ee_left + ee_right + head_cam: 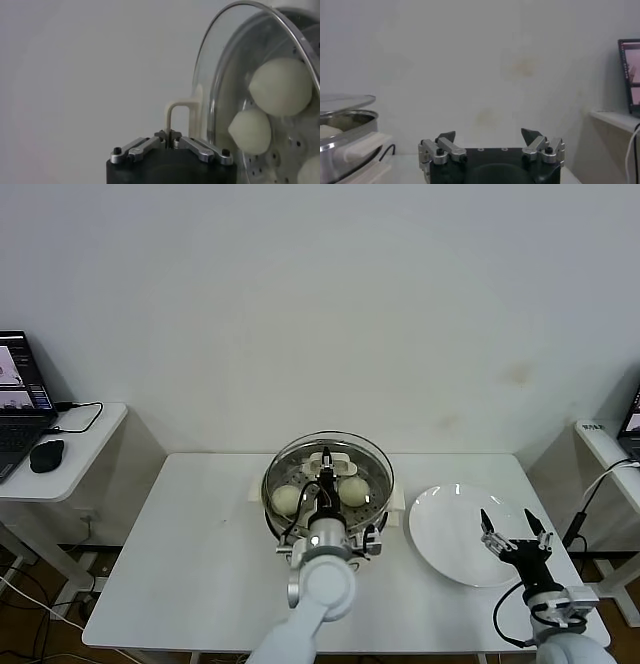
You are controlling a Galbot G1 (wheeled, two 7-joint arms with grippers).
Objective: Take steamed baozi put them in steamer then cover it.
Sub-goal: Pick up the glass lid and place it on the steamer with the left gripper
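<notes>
The steel steamer [375, 506] stands at the table's middle with creamy baozi [286, 500] inside on its perforated tray. The glass cover [372, 459] lies over the pot. My left gripper [327, 475] is shut on the cover's cream-white handle [176, 112]. In the left wrist view the cover's rim [212, 65] shows, with baozi [281, 86] behind the glass and the left gripper [169, 134] below the handle. My right gripper [513, 529] hovers open and empty over the white plate [440, 529]. In the right wrist view the right gripper [492, 136] shows, with the steamer [345, 135] off to one side.
A side table at the far left holds a laptop [20, 399] and a mouse [46, 454]. Another laptop [631, 424] and cables sit at the far right. The white table [190, 554] ends just in front of my arms.
</notes>
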